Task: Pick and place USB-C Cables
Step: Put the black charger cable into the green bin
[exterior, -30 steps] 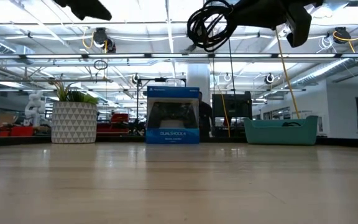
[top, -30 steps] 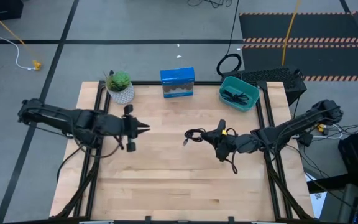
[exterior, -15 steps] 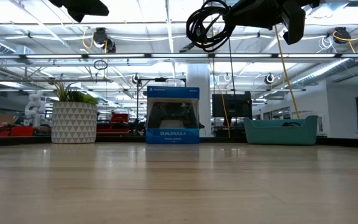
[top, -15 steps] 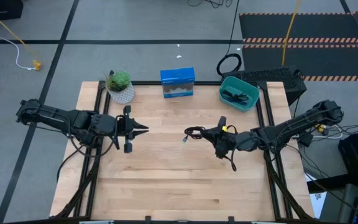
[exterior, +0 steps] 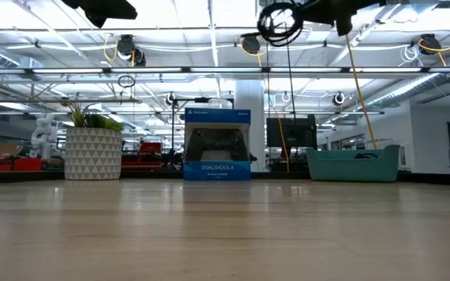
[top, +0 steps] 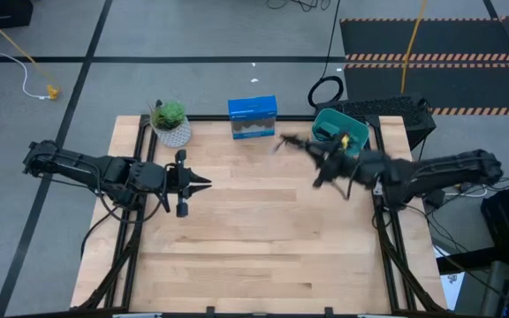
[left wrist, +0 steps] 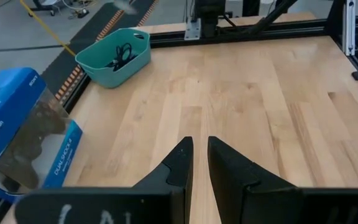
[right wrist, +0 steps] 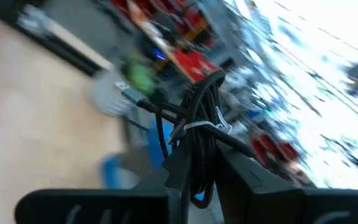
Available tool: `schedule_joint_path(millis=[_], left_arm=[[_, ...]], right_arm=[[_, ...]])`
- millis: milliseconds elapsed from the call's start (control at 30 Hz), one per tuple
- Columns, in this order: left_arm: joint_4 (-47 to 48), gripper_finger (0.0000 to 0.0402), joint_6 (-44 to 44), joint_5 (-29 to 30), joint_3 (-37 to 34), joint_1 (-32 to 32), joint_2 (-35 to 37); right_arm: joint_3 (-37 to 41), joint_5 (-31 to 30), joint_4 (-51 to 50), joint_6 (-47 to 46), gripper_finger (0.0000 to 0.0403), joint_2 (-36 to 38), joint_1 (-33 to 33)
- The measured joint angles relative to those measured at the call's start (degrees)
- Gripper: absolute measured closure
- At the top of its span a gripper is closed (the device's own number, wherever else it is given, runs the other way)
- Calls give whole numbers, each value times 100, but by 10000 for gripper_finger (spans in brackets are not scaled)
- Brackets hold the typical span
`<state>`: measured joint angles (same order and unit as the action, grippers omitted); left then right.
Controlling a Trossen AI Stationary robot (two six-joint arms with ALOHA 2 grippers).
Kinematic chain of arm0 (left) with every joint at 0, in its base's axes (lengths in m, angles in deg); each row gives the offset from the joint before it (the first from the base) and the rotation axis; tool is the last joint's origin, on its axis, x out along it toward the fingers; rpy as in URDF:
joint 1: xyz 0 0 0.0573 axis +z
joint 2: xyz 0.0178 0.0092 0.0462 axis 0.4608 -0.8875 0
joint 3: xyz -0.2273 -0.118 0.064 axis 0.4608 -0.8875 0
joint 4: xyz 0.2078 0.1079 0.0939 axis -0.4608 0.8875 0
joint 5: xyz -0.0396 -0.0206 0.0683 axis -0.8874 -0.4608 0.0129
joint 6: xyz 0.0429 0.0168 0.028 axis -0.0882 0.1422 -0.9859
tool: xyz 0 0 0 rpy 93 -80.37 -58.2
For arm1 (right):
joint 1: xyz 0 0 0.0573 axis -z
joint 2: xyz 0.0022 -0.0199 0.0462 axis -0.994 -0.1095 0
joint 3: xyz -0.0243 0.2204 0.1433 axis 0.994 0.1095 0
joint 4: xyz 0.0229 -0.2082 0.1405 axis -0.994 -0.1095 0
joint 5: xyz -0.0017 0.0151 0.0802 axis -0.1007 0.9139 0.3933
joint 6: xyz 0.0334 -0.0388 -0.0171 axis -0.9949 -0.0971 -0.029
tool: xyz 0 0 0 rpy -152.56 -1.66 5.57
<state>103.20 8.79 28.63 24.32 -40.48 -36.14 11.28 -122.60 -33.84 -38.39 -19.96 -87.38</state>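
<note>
Beside the teal bin (top: 353,141), the right gripper (right wrist: 197,177) pinches a black cable bundle (right wrist: 201,118) whose loose loops could snag the rim.

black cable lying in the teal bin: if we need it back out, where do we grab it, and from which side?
Probably the bunched middle of the black cable, coming straight down from above. It lies low inside the teal bin, whose walls block any side approach. The right end effector, shut on the held cable, is nearest.

Bright, even overhead light — heavy motion blur (right wrist view especially).
</note>
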Motion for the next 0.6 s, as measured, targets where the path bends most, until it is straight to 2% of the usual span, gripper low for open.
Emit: schedule_joint_path(millis=[267, 600], left_arm=[[-197, 350, -101, 2, 0, 0, 0], [-287, 350, -131, 4, 0, 0, 0]], right_arm=[[-215, 31, -429, 654, 358, 847, 1586], [-587, 801, -1276, 1156, 358, 995, 3033]])
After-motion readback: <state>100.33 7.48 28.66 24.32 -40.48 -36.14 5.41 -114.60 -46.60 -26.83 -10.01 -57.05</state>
